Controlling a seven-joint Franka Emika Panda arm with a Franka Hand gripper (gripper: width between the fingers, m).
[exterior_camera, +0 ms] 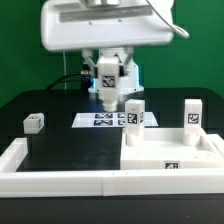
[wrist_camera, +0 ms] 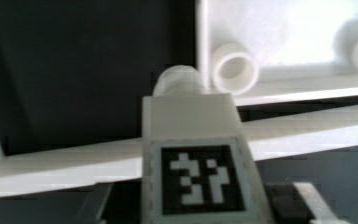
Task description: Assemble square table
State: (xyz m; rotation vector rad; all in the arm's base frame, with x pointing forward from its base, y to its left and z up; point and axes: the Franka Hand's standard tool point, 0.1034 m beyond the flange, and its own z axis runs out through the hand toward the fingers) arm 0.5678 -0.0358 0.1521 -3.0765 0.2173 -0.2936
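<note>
The square table's white slab (exterior_camera: 172, 152) lies at the exterior view's right, with a tag on its front edge. Two white tagged legs stand on it, one at its far left corner (exterior_camera: 135, 115) and one at its far right (exterior_camera: 190, 115). My gripper (exterior_camera: 108, 98) hangs just left of the left leg, shut on another tagged leg (exterior_camera: 107, 84). In the wrist view this held leg (wrist_camera: 197, 150) fills the middle between my gripper's (wrist_camera: 201, 205) fingers. Its tip points at the black surface beside the slab. A fourth leg (exterior_camera: 33, 122) lies loose at the left.
The marker board (exterior_camera: 100, 120) lies flat on the black surface under my gripper. A long white rail (exterior_camera: 55, 183) borders the black surface at the front and left. A white band (wrist_camera: 69, 160) crosses the wrist view behind the held leg.
</note>
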